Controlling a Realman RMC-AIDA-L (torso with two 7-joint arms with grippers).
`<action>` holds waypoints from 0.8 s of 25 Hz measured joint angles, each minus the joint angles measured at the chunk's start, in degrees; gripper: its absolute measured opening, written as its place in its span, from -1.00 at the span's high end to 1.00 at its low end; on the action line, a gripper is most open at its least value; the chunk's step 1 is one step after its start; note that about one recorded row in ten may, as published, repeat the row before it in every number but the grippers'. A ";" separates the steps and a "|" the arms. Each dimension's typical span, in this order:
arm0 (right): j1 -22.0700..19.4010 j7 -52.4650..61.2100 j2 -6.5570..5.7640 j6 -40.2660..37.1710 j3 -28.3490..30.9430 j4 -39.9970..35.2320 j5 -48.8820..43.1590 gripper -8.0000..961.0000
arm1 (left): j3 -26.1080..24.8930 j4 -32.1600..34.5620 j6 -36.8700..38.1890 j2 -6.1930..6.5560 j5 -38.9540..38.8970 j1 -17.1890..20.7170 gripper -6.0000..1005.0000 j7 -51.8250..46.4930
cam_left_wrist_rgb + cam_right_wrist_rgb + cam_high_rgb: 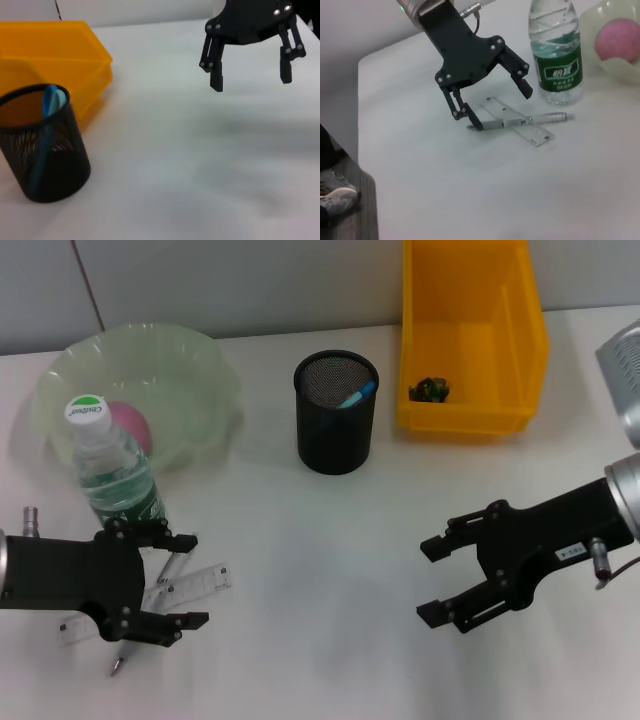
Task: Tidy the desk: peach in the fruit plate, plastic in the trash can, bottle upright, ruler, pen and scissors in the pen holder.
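Observation:
The pink peach [128, 424] lies in the pale green fruit plate [205, 360] at the back left. In front of it the bottle [115, 475] stands upright. A clear ruler [208, 582] and a silver pen [168, 570] lie crossed on the desk. My left gripper [193, 580] hangs open just over them, one finger on each side, and also shows in the right wrist view [500, 107]. The black mesh pen holder [336, 430] holds a blue thing [356, 396]. My right gripper [428, 582] is open and empty at the front right.
A yellow bin [470, 415] at the back right holds a small dark green crumpled thing [431, 390]. A grey device [625, 370] juts in at the right edge. Bare white desk lies between the two grippers.

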 joint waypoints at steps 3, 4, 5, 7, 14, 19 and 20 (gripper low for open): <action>-0.03 -0.04 0.03 0.19 -0.02 0.55 -0.02 -0.77 | 1.99 0.44 -0.96 0.02 0.19 -0.37 -0.65 -1.69; -0.10 -0.04 0.05 0.28 -0.03 0.66 -0.02 -0.77 | 2.91 0.50 -1.70 0.05 0.49 -0.72 -0.65 -3.13; -0.25 -0.03 0.05 0.39 -0.02 0.73 0.00 -0.77 | 3.70 0.52 -3.11 0.05 1.28 -1.22 -0.65 -4.76; -0.29 0.00 0.05 0.43 -0.02 0.76 0.06 -0.77 | 3.87 0.53 -3.64 0.02 1.57 -1.41 -0.65 -5.26; -0.29 0.39 0.11 0.48 -0.02 1.34 0.30 -0.77 | 6.71 0.81 -5.70 -0.14 2.64 -3.11 -0.65 -9.21; -0.27 0.45 0.19 0.52 -0.07 1.74 0.30 -0.77 | 9.58 1.73 -7.44 -0.23 5.38 -3.94 -0.65 -12.94; -0.27 0.46 0.21 0.53 -0.07 1.97 0.31 -0.77 | 10.36 1.81 -8.03 -0.23 5.42 -3.98 -0.65 -13.63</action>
